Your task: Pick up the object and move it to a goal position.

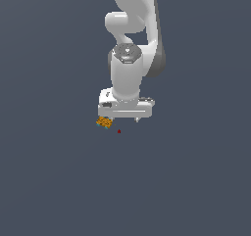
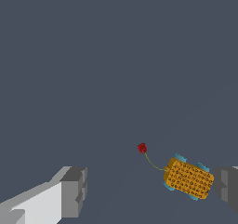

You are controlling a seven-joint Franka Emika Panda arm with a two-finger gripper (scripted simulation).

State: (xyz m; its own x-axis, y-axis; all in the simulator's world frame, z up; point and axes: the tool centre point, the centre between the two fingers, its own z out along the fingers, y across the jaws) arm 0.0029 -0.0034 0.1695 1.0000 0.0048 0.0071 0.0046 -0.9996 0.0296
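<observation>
Fingers point(image 2: 69, 190) spread wide, nothing gripped, object point(image 2: 188, 179) just beside 1 pad and near goal position point(image 2: 142, 148): grasp not yet made, lift and carry to goal left.

A plain dark slate-blue backdrop point(image 1: 49, 181) fills both views (no visible walls, furniture or windows), evenly lit.

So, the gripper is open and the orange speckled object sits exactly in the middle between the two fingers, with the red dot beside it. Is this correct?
Not quite. In the wrist view the orange speckled object is not in the middle: it lies close against one finger, far from the other finger. The rest holds: the gripper is open, and the red dot is beside the object.
</observation>
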